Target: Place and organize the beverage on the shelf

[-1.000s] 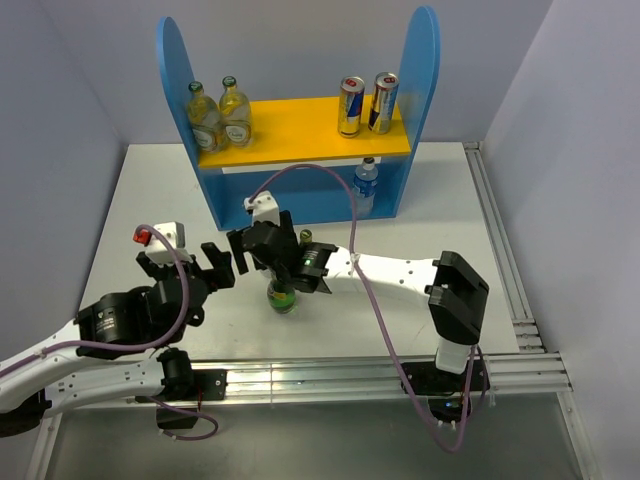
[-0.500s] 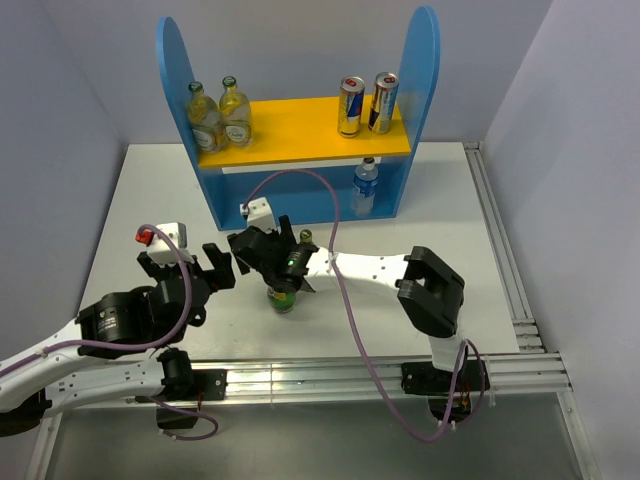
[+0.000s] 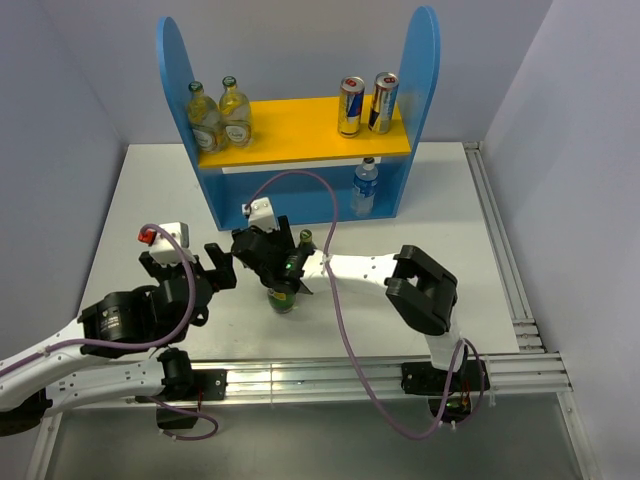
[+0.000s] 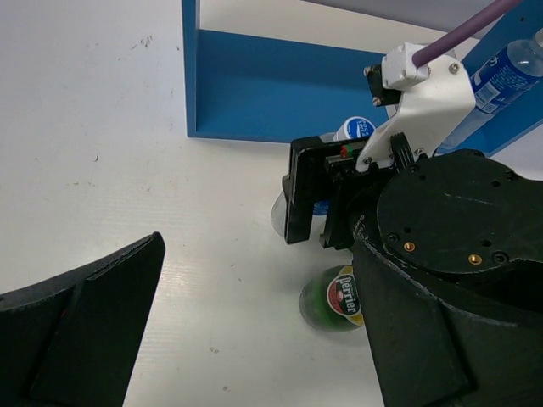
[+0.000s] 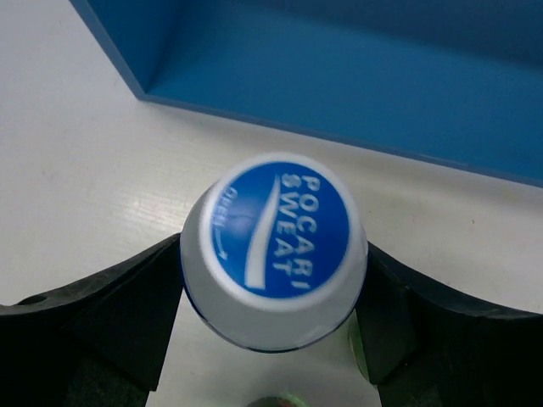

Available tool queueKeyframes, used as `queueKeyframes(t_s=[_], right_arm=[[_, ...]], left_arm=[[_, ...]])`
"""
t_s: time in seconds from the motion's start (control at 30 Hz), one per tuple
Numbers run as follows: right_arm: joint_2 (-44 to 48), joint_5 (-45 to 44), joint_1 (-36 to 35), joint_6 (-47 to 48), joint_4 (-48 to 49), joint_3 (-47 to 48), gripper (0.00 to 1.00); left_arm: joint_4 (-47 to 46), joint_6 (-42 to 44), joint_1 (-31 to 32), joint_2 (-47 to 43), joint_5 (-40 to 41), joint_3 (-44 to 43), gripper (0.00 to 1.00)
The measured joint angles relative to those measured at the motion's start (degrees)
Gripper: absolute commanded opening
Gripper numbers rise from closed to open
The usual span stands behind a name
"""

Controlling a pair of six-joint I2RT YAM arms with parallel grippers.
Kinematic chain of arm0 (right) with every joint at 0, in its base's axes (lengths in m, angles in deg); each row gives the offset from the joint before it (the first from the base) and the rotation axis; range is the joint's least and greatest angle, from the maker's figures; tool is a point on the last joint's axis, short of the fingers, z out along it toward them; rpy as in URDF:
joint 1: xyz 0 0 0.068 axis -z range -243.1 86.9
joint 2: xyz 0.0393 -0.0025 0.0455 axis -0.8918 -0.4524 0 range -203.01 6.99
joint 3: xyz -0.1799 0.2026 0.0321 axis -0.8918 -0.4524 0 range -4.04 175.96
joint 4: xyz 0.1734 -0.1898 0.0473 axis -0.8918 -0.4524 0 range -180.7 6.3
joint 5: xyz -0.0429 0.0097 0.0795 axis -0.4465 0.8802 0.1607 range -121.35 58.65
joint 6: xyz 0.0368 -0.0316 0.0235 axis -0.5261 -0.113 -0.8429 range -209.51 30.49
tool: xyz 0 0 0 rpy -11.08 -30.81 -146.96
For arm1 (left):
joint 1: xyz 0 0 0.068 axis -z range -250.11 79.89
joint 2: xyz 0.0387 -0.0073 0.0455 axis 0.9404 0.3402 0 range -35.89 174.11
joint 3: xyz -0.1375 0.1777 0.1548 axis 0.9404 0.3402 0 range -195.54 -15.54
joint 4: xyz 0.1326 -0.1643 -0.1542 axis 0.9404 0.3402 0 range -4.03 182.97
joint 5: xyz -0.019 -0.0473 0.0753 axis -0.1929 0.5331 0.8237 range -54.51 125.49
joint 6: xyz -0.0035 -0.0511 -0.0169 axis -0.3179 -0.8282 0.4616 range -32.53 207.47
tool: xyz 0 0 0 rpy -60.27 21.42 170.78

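At the near left, the left gripper gapes wide, nothing in it. At its 2 o'clock a green Perrier bottle stands on the table. Just past it is the right gripper — fingers closing around a Pocari Sweat bottle, short of the shelf. The shelf stands far at 12 o'clock — two glass bottles and two cans on its orange board, a water bottle on its base.

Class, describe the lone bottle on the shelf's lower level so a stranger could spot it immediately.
Find the big blue shelf at the far side of the table. Under its yellow-orange board, at the right end, stands a clear water bottle. It alone sits on the lower level; the glass bottles and cans stand above.
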Motion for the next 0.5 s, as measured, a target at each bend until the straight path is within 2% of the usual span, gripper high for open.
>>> queueKeyframes(t_s=[0.07, 0.1, 0.17, 0.2, 0.27, 0.3, 0.5], right_arm=[[-0.6, -1.4, 0.2, 0.5, 2.2, 0.0, 0.77], [-1.0, -2.1, 0.2, 0.9, 3.1, 0.0, 0.66], [-1.8, -3.4, 0.4, 1.7, 4.7, 0.0, 0.55], [-2.0, -3.5, 0.5, 1.7, 5.4, 0.0, 0.42], [-2.4, -4.1, 0.6, 2.5, 6.1, 0.2, 0.26], [-2.6, -4.1, 0.7, 2.6, 6.1, 0.6, 0.12], [-2.8, -4.0, 0.9, 2.8, 4.7, 1.5, 0.06]], left_arm=[[0.2, -0.4, 0.0, 0.3, 0.0, 0.0, 0.99], [0.2, -0.5, 0.0, 0.3, 0.0, 0.0, 0.99], [0.3, -0.6, 0.0, 0.4, 0.0, 0.0, 0.99], [0.3, -0.6, 0.0, 0.4, 0.0, 0.0, 0.99], [0.3, -0.7, 0.0, 0.3, 0.0, 0.0, 0.99], [0.3, -0.7, 0.0, 0.3, 0.0, 0.0, 0.99], [0.3, -0.8, 0.0, 0.3, 0.0, 0.0, 0.99]])
